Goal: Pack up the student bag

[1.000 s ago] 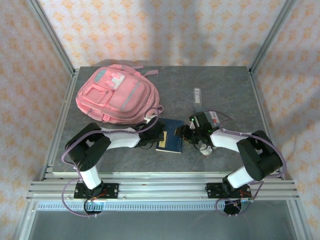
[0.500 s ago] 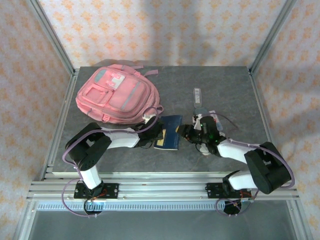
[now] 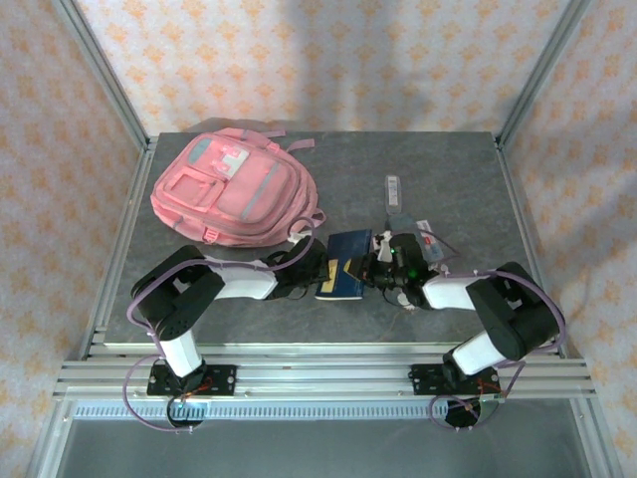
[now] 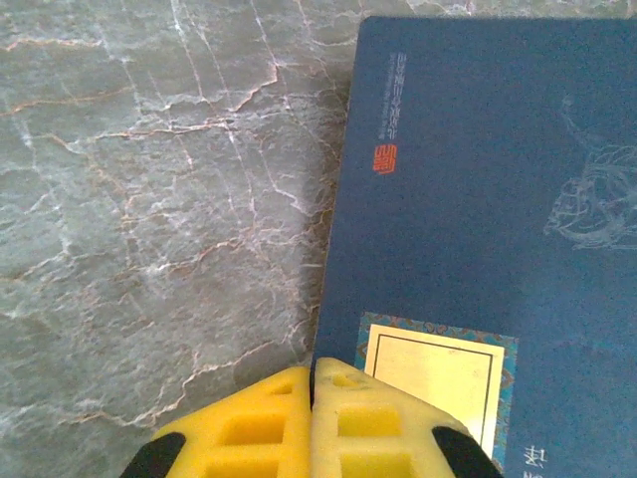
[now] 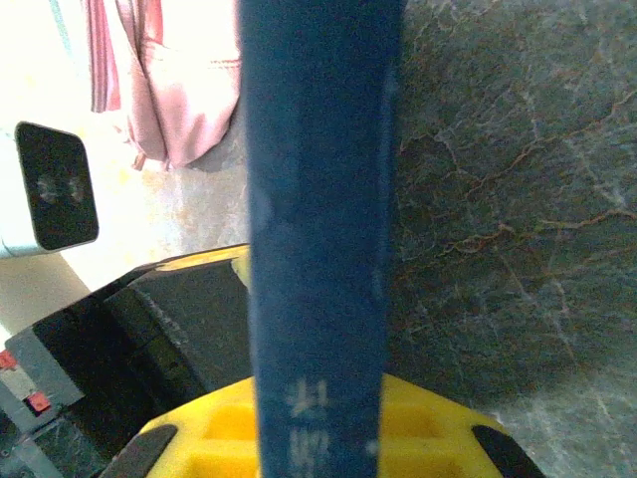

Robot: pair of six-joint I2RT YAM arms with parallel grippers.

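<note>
The student bag (image 3: 234, 189), a large pink backpack, lies at the back left of the table; its pink fabric (image 5: 169, 90) also shows in the right wrist view. A blue book (image 3: 345, 265) lies between my two grippers. My left gripper (image 3: 322, 271) is at the book's left edge. Its yellow fingers (image 4: 259, 428) are pressed together, with the tips touching the edge of the book's cover (image 4: 478, 199) and nothing between them. My right gripper (image 3: 371, 267) is shut on the book's right edge, and the spine (image 5: 318, 199) runs up between its yellow fingers (image 5: 428, 428).
A clear narrow case (image 3: 394, 191) lies behind the right gripper, and a small red-and-white item (image 3: 428, 235) lies just right of it. The grey marble table (image 3: 458, 179) is framed by metal posts. The left arm's black wrist (image 5: 149, 329) sits just left of the book.
My right gripper has moved left onto the book's right edge and closed on it. The book has shifted a little to the right. The left gripper stays shut at the book's left edge.
</note>
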